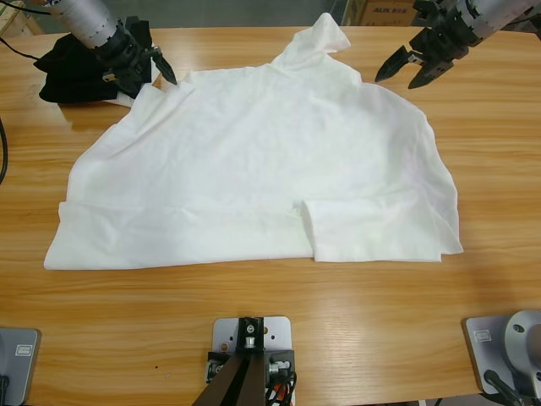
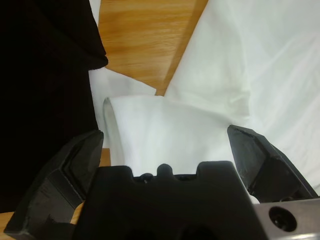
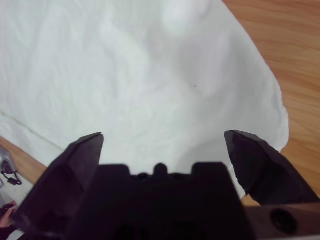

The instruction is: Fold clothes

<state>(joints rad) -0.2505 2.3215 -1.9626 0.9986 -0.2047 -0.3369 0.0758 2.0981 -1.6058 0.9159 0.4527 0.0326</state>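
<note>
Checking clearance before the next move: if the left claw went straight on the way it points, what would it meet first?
Most likely the white T-shirt: a folded edge of it lies directly between the open jaws of the left claw. The black garment sits just beside, though depth is unclear.

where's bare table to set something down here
Bare wood runs along the table's near edge below the white T-shirt's hem, and right of it. The far left corner is crowded: black garment, left end effector.

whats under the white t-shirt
The white T-shirt lies spread on the wooden table. Only bare wood shows around its edges; whatever lies beneath the fabric is hidden.
</note>
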